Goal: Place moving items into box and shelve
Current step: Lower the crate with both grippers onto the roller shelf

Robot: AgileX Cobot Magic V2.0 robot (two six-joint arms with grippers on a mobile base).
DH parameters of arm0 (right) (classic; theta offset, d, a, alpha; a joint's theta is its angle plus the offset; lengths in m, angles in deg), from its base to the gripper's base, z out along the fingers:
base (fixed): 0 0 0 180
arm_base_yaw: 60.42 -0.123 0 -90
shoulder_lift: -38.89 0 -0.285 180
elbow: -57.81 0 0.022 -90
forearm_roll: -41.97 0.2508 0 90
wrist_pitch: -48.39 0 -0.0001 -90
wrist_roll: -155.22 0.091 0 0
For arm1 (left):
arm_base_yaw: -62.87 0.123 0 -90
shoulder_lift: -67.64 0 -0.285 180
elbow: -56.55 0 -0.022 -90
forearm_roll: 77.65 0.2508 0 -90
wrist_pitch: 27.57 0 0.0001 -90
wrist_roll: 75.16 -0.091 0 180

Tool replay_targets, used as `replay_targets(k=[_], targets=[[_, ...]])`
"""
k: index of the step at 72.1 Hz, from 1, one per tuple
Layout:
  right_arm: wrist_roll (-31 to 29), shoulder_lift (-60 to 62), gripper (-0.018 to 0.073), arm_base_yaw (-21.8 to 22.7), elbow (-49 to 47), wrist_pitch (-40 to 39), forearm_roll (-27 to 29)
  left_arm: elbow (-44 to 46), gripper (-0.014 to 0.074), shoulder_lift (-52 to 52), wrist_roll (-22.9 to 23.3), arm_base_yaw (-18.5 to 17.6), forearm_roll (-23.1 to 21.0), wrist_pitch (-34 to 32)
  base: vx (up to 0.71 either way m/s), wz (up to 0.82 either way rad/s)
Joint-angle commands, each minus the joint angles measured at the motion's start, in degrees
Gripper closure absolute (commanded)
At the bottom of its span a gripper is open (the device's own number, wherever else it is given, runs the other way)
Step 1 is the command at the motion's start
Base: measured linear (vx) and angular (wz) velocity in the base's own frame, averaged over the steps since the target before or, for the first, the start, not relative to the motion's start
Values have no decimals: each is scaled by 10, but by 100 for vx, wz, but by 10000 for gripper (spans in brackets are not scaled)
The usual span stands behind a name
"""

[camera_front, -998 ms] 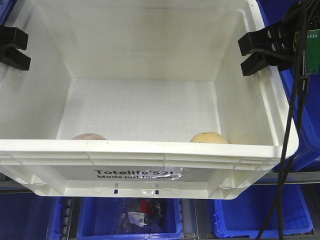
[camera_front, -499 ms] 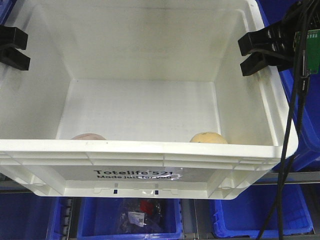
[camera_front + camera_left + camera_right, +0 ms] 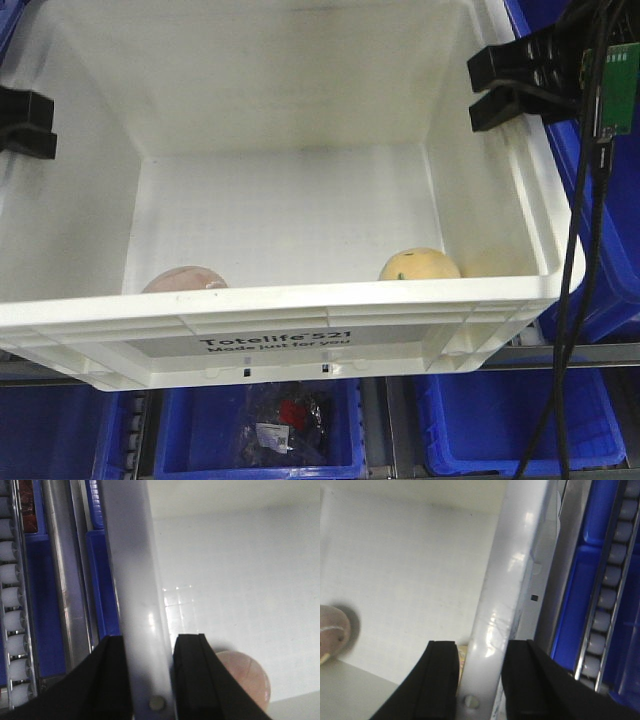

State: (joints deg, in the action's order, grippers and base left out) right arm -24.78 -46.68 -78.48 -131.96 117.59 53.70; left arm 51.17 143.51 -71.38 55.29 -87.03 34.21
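With both arms clamped on its side rims, the box (image 3: 290, 310) sits tilted in the front view, its near wall with the black "Totelife 521 / Made just for you" print (image 3: 275, 341) facing the camera.

Left gripper (image 3: 22, 123): black fingers straddle the left rim. Left wrist view confirms it, rim wall (image 3: 137, 605) runs between the two pads (image 3: 112, 680) and both press against it, so the left gripper (image 3: 150, 677) is closed tight on the box wall.

Right gripper (image 3: 500, 90): same story on the right rim. Right wrist view shows the white rim (image 3: 507, 605) pinched between the black fingers (image 3: 440, 680); right gripper (image 3: 479, 680) holds the box.

Moving items are both inside, on the box floor against the near wall:
- pinkish-tan lump (image 3: 185, 279) at near-left corner, partly hidden by the rim; also seen in left wrist view (image 3: 245, 677), just beside the inner finger.
- pale yellow lump (image 3: 420, 265) toward near-right, well apart from the pink one. Green stripe not readable here.
- right wrist view catches a rounded pinkish lump (image 3: 335, 632) at the left edge, on the box floor.

Surroundings: blue bins (image 3: 260, 430) on the shelf level under the box, one with small packaged bits inside. Roller tracks (image 3: 12, 605) and metal rails sit beside the box in both wrist views. Black cables (image 3: 580, 280) hang down by the right arm.
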Motion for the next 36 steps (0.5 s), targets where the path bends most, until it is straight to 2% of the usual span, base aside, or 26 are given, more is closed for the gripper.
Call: replay_targets(k=[1, 26, 36], targets=[[-19, 34, 571, 1, -22, -81, 42, 2, 613, -34, -6, -2, -4, -85, 0, 0], [-10, 24, 570, -44, -22, -92, 1, -5, 613, -53, -6, -2, -4, -88, 0, 0], [0, 19, 568, -57, 0, -125, -34, -5, 613, -53, -6, -2, -4, -91, 0, 0]])
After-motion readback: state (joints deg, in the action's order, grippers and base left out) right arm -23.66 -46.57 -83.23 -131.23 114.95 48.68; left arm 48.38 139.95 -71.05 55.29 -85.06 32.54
